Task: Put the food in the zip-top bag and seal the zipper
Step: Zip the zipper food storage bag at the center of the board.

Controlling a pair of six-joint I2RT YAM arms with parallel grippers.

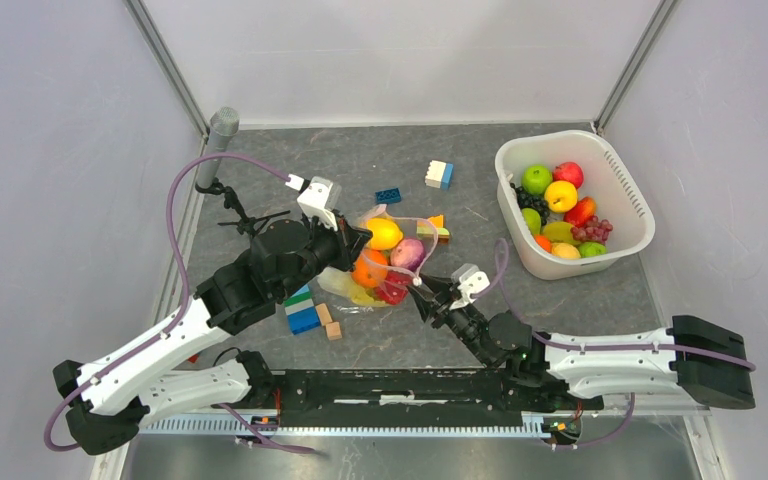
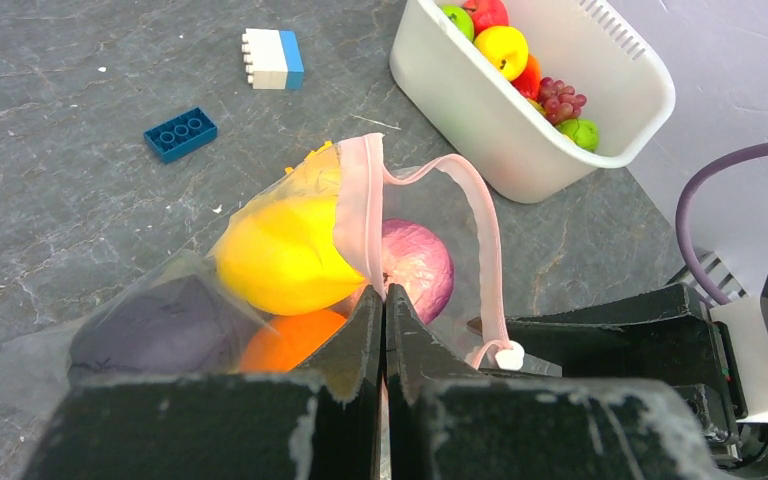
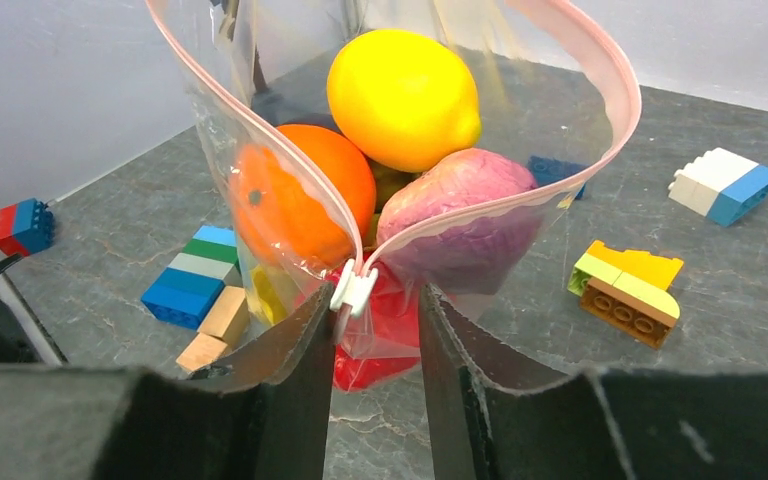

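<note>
The clear zip-top bag lies mid-table with its mouth held open. Inside are food pieces: a yellow lemon, an orange, a purple piece and a red one. My left gripper is shut on the pink zipper at the bag's far rim. My right gripper stands at the near corner, jaws apart. The white slider sits between them, against the left finger. More food fills the white basket.
Building blocks are scattered around the bag: a blue one, a white-and-blue one, a yellow-orange one, and a stack with wooden cubes. The basket stands at the back right, near the enclosure wall.
</note>
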